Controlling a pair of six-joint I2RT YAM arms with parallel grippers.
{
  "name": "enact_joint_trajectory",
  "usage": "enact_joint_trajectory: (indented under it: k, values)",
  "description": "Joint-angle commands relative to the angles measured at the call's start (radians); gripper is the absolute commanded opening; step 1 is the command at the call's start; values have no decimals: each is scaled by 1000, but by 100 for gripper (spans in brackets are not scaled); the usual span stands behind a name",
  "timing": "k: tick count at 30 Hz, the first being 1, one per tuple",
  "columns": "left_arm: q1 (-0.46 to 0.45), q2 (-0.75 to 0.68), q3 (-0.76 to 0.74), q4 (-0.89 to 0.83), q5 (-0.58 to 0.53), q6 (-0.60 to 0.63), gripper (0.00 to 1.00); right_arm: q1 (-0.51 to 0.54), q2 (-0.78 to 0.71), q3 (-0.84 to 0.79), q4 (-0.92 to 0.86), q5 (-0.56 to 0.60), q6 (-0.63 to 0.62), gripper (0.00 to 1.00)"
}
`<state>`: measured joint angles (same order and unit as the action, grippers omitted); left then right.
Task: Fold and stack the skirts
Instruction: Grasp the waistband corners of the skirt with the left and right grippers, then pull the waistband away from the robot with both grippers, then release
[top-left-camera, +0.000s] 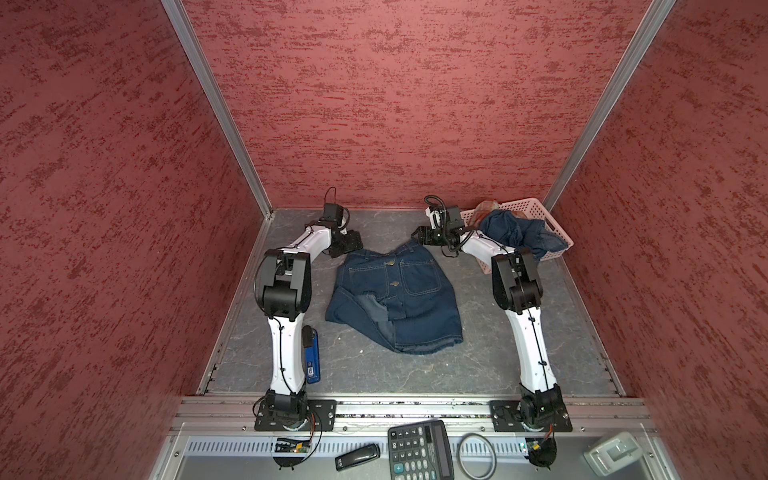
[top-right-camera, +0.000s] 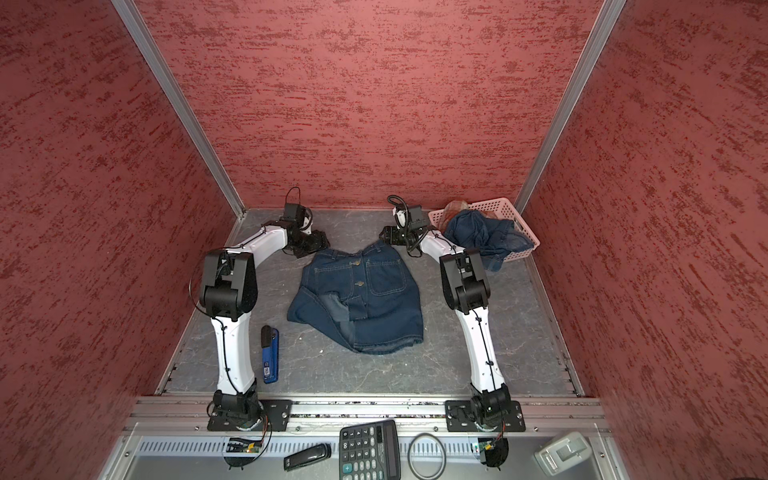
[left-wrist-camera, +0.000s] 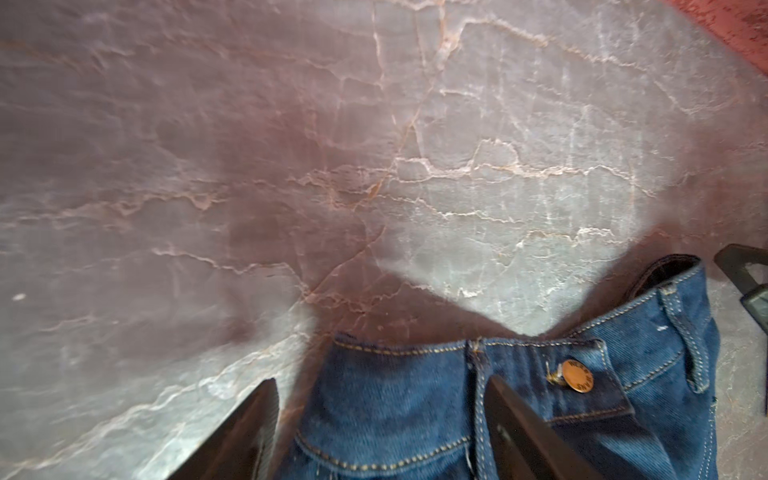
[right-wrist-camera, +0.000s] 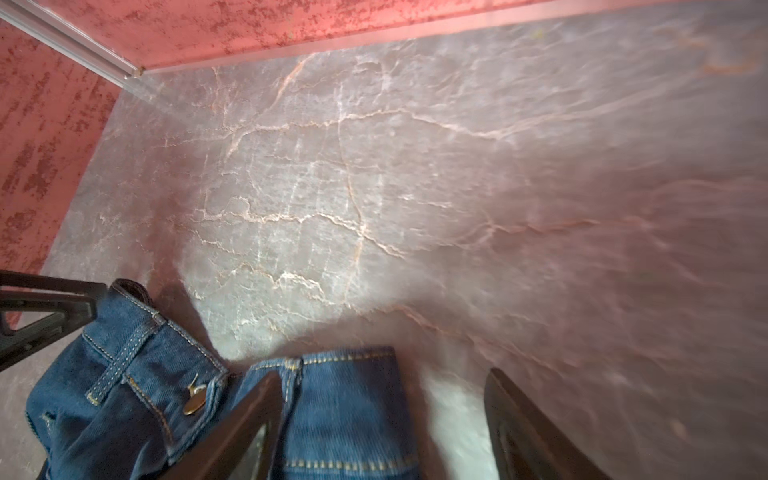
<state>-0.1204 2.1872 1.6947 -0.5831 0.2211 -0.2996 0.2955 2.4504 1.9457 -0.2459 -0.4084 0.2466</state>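
A dark blue denim skirt lies spread in the middle of the grey table, waistband toward the back wall, one lower flap turned over. My left gripper is at the waistband's left end, open, its fingers astride the denim near a brass button. My right gripper is open at the waistband's right end, with the denim corner between its fingers. A second denim skirt and a rust-red plaid skirt sit crumpled in the pink basket.
The basket stands at the back right, behind the right arm. A blue and black handheld device lies beside the left arm. Red walls close in the table on three sides. A calculator and small items lie on the front shelf.
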Motion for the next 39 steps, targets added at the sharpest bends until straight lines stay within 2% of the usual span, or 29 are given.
enact_joint_trajectory:
  k: [1,5,7,10,12,14,15,17,24,31,39]
  values:
    - [7,27,30,-42,24,-7,75,19,43,71,-103,-33,-11,76]
    - [7,43,29,-50,33,-15,72,36,84,108,-150,-30,-20,70]
    - [7,51,31,-50,44,-16,66,42,94,119,-152,-33,-22,60]
    - [6,66,45,-39,67,-19,51,42,95,134,-125,-32,-22,36]
    - [7,76,59,-8,97,-30,26,42,96,162,-104,-44,-26,19]
    - [9,88,88,16,115,-38,12,41,91,180,-70,-48,-26,2]
    - [13,94,105,28,120,-43,5,41,84,184,-47,-42,-23,0]
    - [18,98,150,34,135,-53,0,43,62,184,-18,-22,-29,0]
    - [24,-41,188,60,124,-21,0,42,-139,83,81,48,-83,0]
    - [22,-319,58,137,84,21,0,41,-457,-138,270,106,-104,0]
    - [-6,-703,-160,255,10,46,0,64,-871,-434,466,150,-133,0]
